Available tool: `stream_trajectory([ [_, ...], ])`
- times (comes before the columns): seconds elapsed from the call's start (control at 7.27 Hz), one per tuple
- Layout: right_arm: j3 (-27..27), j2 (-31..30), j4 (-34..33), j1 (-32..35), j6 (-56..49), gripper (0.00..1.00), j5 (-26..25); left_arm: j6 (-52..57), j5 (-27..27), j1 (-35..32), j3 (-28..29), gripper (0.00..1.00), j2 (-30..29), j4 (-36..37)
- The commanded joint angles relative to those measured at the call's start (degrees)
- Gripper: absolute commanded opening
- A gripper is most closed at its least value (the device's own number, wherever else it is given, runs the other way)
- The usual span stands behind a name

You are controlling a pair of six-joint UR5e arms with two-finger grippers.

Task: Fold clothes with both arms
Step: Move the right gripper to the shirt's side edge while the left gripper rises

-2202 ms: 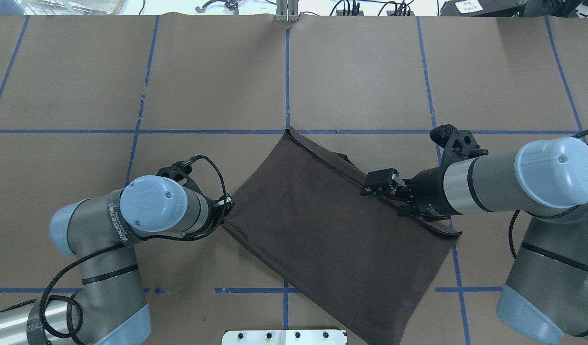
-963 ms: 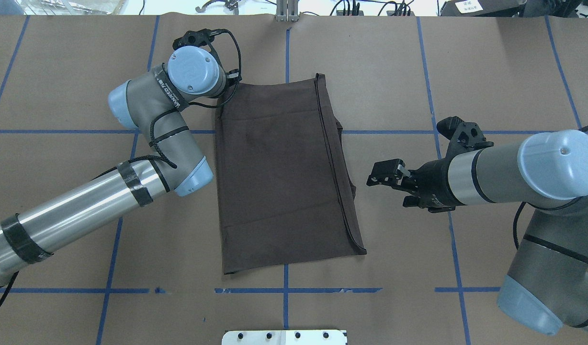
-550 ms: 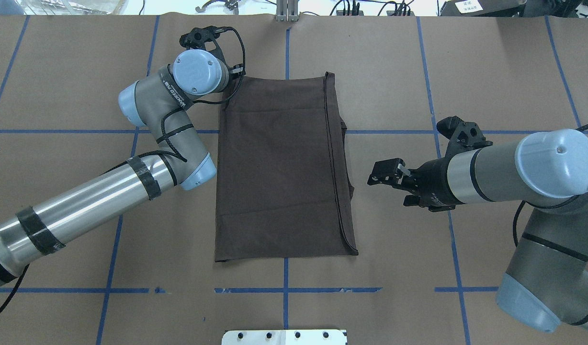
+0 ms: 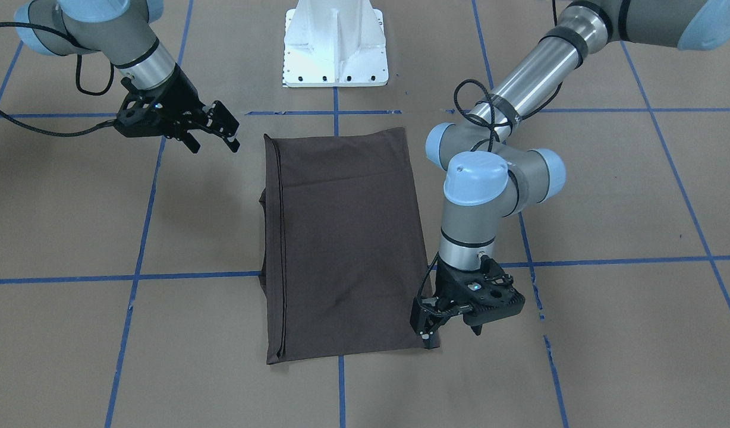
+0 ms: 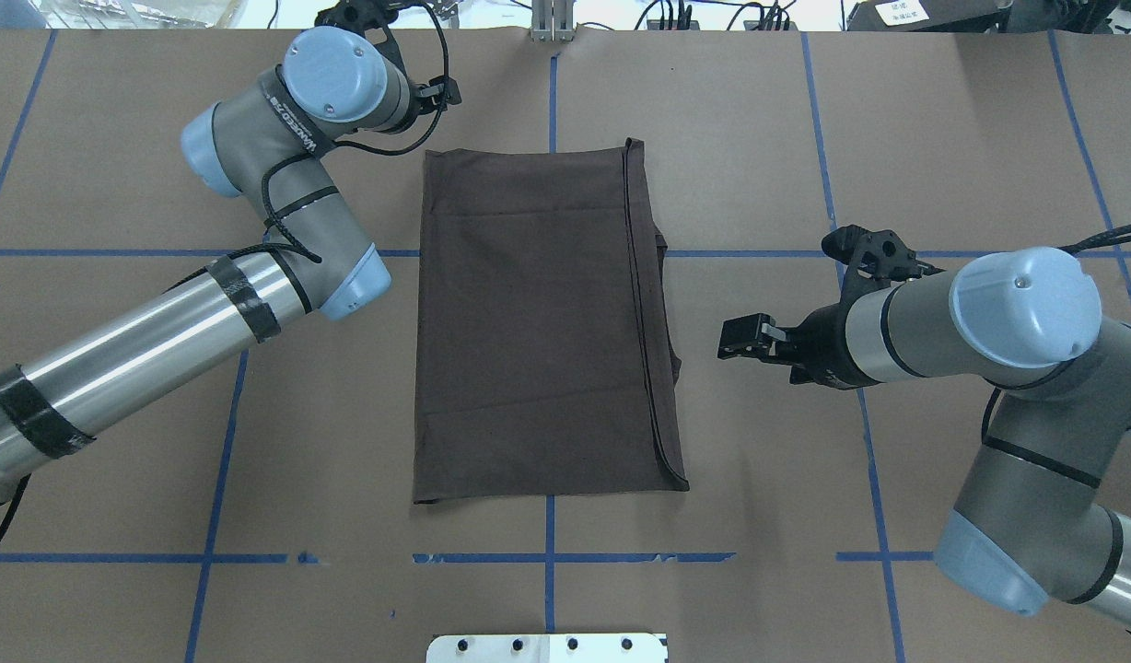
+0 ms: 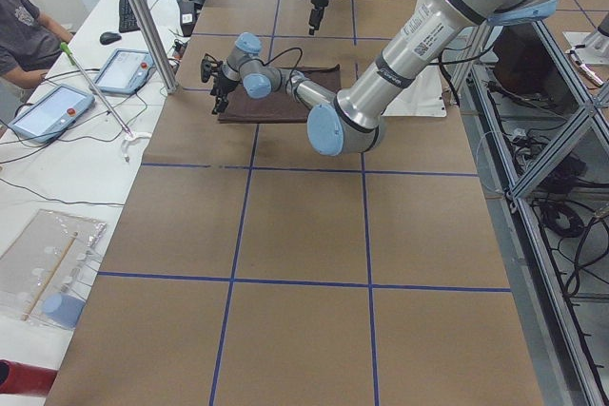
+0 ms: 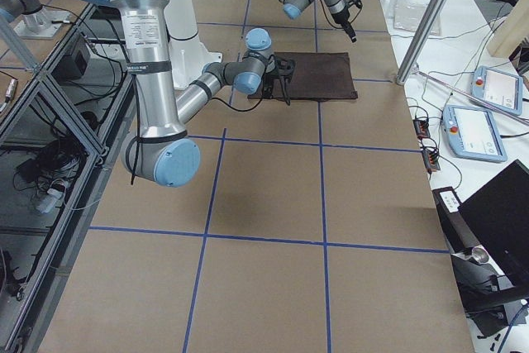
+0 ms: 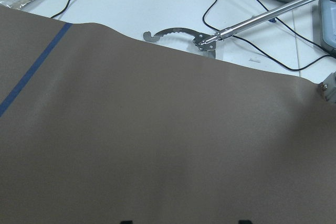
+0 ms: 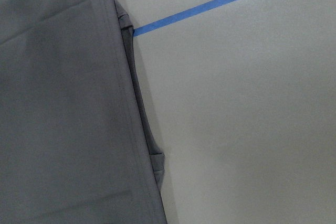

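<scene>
Brown T-shirt [image 5: 538, 313], one only, lies flat on the desk [image 5: 943, 138], folded into a tall rectangle with a seam along its right side; the right wrist, front and top views show a sleeve edge peeking from beneath. Two hands, both spread and empty: left hand [image 4: 427, 330] by the far-left corner, right hand [image 5: 739, 337] near the right edge.
</scene>
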Motion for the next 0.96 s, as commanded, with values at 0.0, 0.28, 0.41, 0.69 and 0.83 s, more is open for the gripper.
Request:
stream_trajectory([
  [0.0, -1.4, 10.1, -19.5, -4.6, -10.3, 1.00, -6.8, 1.8, -3.6, -0.6, -12.2, 1.00, 3.0, 12.0],
  [0.28, -5.4, 16.8, -25.7, -6.6, -16.3, 1.00, -6.7, 8.7, -8.5, -0.5, -27.5, 1.00, 11.3, 19.4],
  [0.41, -7.7, 18.8, -27.3, -7.6, -16.3, 1.00, -6.4, 8.7, -11.3, -0.5, -30.2, 1.00, 13.1, 19.5],
  [0.69, -9.7, 20.7, -32.6, -8.9, -16.4, 1.00, -6.3, 8.5, -11.6, 0.2, -30.2, 1.00, 13.1, 19.3],
  [0.83, -11.5, 20.8, -32.5, -9.1, -16.4, 1.00, -6.3, 8.5, -11.6, 0.2, -30.2, 1.00, 13.1, 19.3],
])
